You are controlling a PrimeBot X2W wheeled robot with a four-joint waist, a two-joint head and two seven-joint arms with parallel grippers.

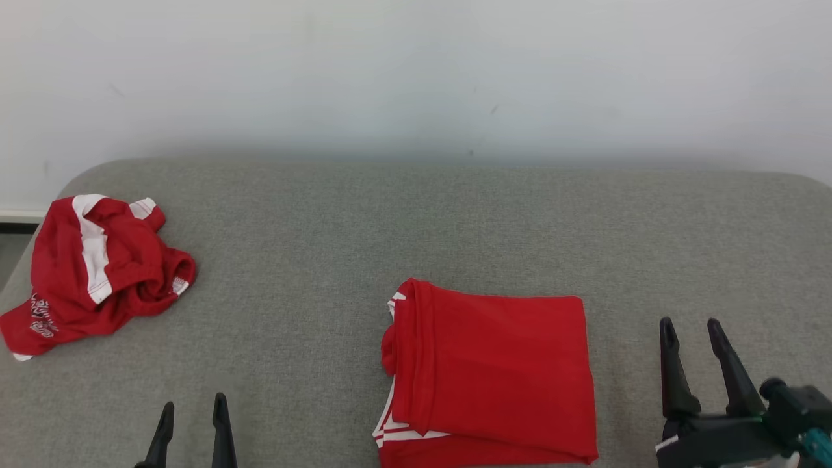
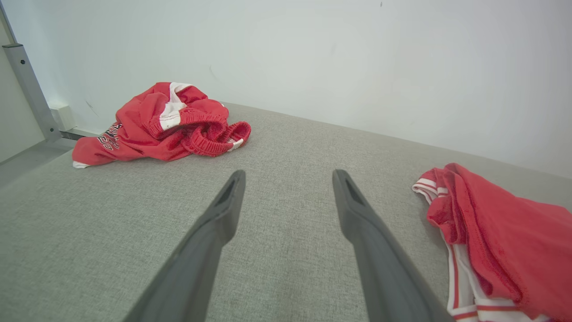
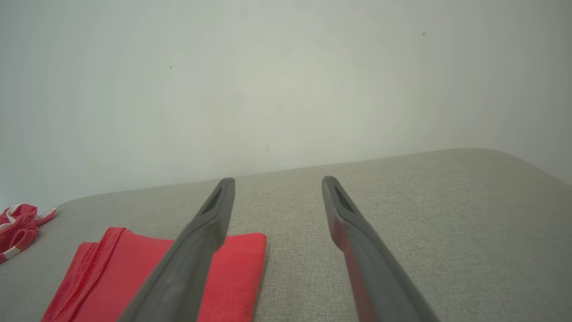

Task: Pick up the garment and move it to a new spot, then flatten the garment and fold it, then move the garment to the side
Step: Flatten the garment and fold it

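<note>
We look down on a wide grey fabric-covered surface (image 1: 364,221) with rounded far corners, set against a plain white wall (image 1: 416,71) that bears a few faint scuffs.

A folded red garment (image 1: 500,370) with white striped trim lies flat on the near part of the surface, right of centre. Its near edge is cut off by the bottom of the head view. Far to the left, close to the surface's left edge, a crumpled red garment (image 1: 97,273) sits in a heap. It has a white panel, a ribbed waistband and white lettering we cannot read. The two garments lie well apart.

The left gripper (image 1: 194,403) shows at the lower left over bare fabric between the garments, its two dark fingers spread and holding nothing. The right gripper (image 1: 690,323) shows at the lower right, near the folded garment's right edge and apart from it, fingers likewise parted and empty.

In the left wrist view, beyond the surface's left edge, we see a grey metal post (image 2: 27,80) rising against the wall, a small white box (image 2: 62,117) at the wall's foot, and a strip of grey floor (image 2: 27,156).
</note>
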